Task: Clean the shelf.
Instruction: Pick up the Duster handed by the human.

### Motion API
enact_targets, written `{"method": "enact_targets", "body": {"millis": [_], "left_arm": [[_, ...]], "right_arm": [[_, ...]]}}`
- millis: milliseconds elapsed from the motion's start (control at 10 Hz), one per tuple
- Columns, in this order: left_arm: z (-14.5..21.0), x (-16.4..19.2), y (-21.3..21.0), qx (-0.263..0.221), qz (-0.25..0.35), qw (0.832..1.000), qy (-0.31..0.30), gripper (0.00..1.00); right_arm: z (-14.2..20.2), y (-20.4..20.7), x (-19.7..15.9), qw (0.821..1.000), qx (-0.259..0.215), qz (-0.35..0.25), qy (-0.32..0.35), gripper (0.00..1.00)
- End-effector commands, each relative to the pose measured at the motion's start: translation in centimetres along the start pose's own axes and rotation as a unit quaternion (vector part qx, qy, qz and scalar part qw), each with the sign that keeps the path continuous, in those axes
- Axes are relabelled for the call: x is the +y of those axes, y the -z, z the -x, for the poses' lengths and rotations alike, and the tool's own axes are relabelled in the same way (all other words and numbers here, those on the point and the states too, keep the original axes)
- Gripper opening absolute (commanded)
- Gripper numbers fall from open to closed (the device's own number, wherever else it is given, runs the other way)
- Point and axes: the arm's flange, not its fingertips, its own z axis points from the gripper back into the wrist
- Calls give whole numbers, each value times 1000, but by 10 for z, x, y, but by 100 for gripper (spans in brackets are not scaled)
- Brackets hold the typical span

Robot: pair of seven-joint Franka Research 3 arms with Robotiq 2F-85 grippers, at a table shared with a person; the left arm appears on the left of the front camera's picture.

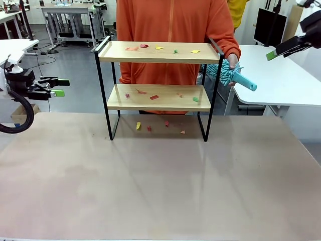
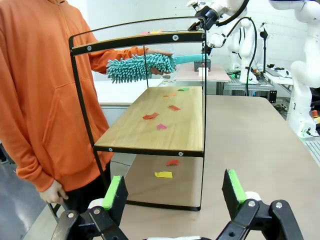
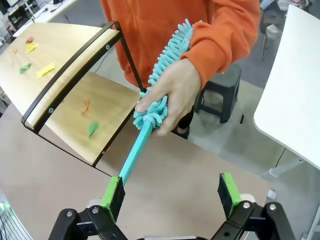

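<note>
The shelf [image 1: 156, 52] stands at the far middle of the table, its black frame holding two wooden boards. Coloured paper scraps [image 1: 154, 97] lie on both boards and on the table beneath. Behind it a person in an orange top holds a teal fluffy duster [image 1: 234, 76] by the shelf's right end. My left gripper [image 1: 59, 87] hovers open off the table's left side and looks along the shelf [image 2: 155, 120] at the duster [image 2: 142, 66]. My right gripper [image 1: 273, 53] is open, high at the right. The duster's handle [image 3: 135, 152] points down toward its left finger, below my right gripper [image 3: 171, 192].
The wide beige table [image 1: 160, 181] lies bare in front of the shelf. A white table [image 1: 281, 80] stands at the right and another [image 1: 12, 47] at the left. A dark stool [image 3: 220, 92] sits on the floor behind the person.
</note>
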Motion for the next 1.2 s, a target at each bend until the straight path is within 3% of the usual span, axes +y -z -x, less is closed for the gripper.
{"method": "enact_targets", "body": {"millis": [0,100,700,1100], "left_arm": [[-1,0,-1,2,0,1000,2,100],[-1,0,-1,2,0,1000,2,100],[-1,0,-1,2,0,1000,2,100],[-1,0,-1,2,0,1000,2,100]], "right_arm": [[-3,0,-1,1000,4,1,-13,100],[0,0,0,1000,0,0,0,100],[-11,53,99,995,41,61,70,100],[-3,73,104,993,65,76,62,100]]}}
